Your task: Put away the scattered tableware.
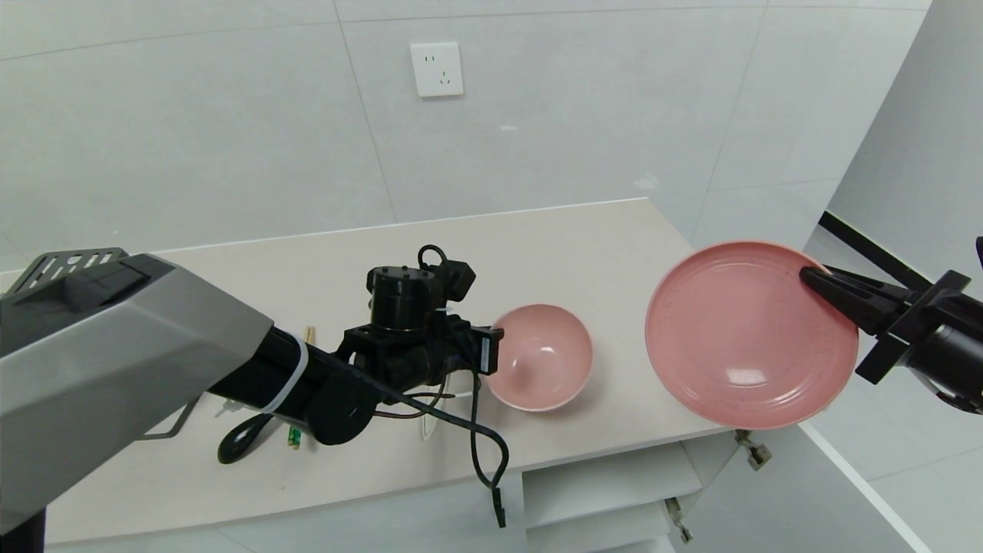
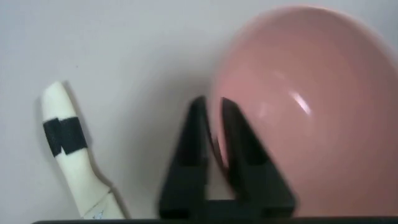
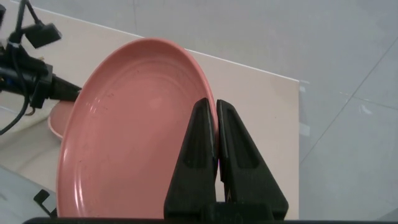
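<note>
1. Right gripper (image 1: 815,279) has the pink plate (image 1: 737,330) pinched at its rim and tilted, hanging out past the right end of the counter (image 1: 576,238). That's a thin edge hold on a wide dish, so I reckon a quick swing could make it pivot or slip out, and there's only floor under it.
2. Over on the left, the left gripper (image 2: 212,111) has narrowed onto the rim of the pink bowl (image 2: 311,93). A smooth curved wall like that could squirt free if the lift is jerky.
3. The white utensil (image 2: 68,155) with the black band lies just beside the bowl. A dragged bowl might knock it.
4. Plate and fingers: from the right wrist, both fingers are pressed together on the plate's edge, one on each face, with the dish fanning away from the tips.
5. Bowl and fingers: one finger (image 2: 198,124) sits outside the wall and the other inside, with the rim between them. The bowl is on the counter, near its front edge.
</note>
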